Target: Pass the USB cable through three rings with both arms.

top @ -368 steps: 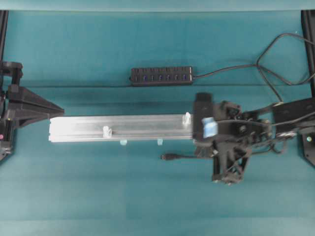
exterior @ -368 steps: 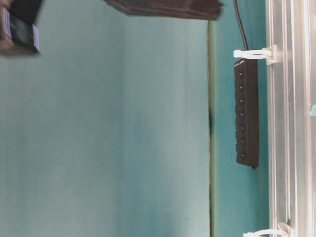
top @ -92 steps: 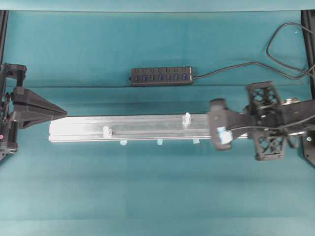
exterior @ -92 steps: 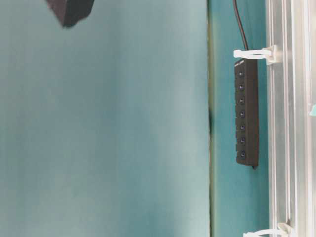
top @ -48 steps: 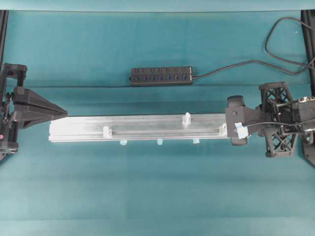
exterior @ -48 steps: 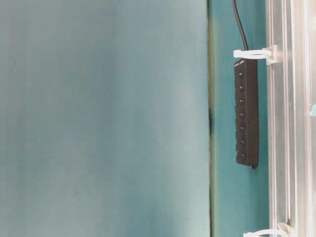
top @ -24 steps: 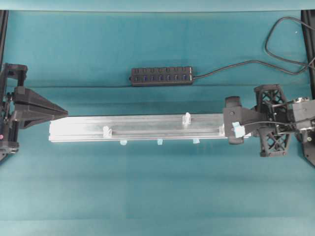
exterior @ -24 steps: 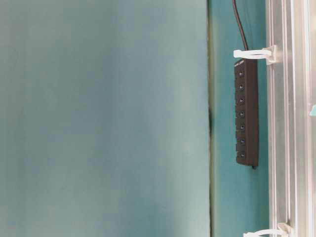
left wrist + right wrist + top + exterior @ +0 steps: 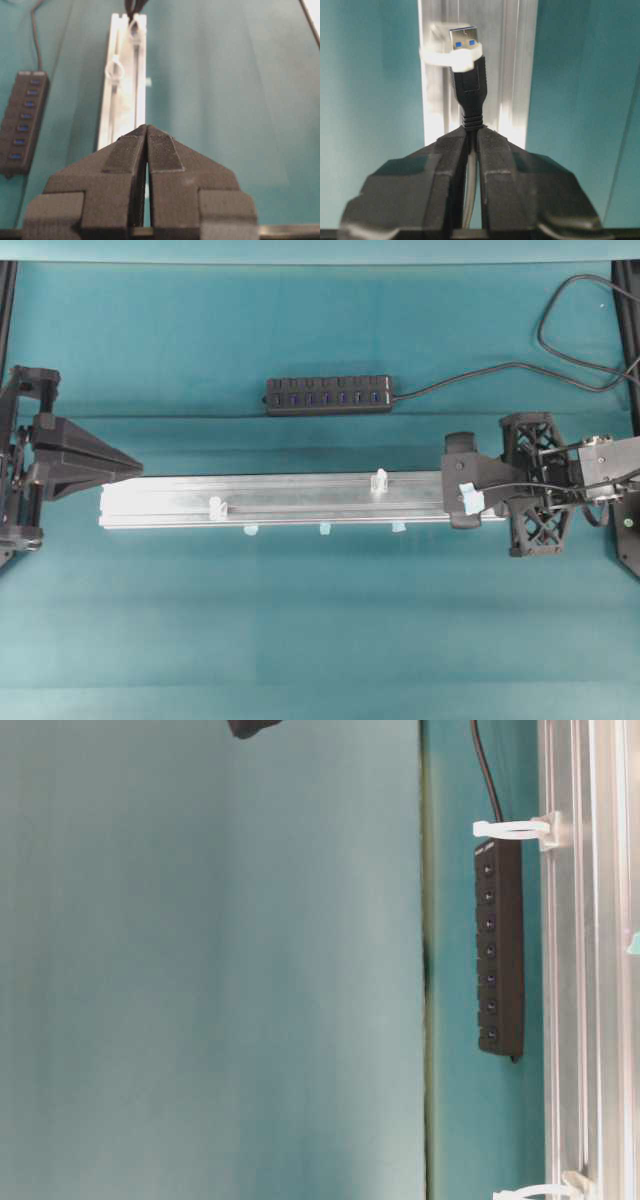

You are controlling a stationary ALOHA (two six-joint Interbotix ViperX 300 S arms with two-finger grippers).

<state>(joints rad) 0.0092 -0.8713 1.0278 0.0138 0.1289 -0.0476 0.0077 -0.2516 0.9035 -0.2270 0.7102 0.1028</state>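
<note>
The silver rail point(image 9: 300, 502) lies across the table with three whitish rings on it. Two rings show from above point(image 9: 216, 508) point(image 9: 380, 480). The ring point(image 9: 440, 56) at the right end shows only in the wrist views. My right gripper point(image 9: 471, 129) point(image 9: 448, 498) is shut on the USB cable point(image 9: 470, 90) just behind the plug. The plug's metal tip point(image 9: 465, 37) sits in that ring, whose band crosses in front of it. My left gripper point(image 9: 146, 127) point(image 9: 138, 468) is shut and empty, just off the rail's left end.
A black multi-port hub point(image 9: 328, 394) lies behind the rail, its lead point(image 9: 480, 373) curling off to the back right. Small pale blue tape tabs point(image 9: 324, 529) stick out along the rail's front edge. Teal cloth covers the table.
My right gripper has moved left along the rail with the plug and now covers the right-end ring. The left gripper has stayed almost where it was.
</note>
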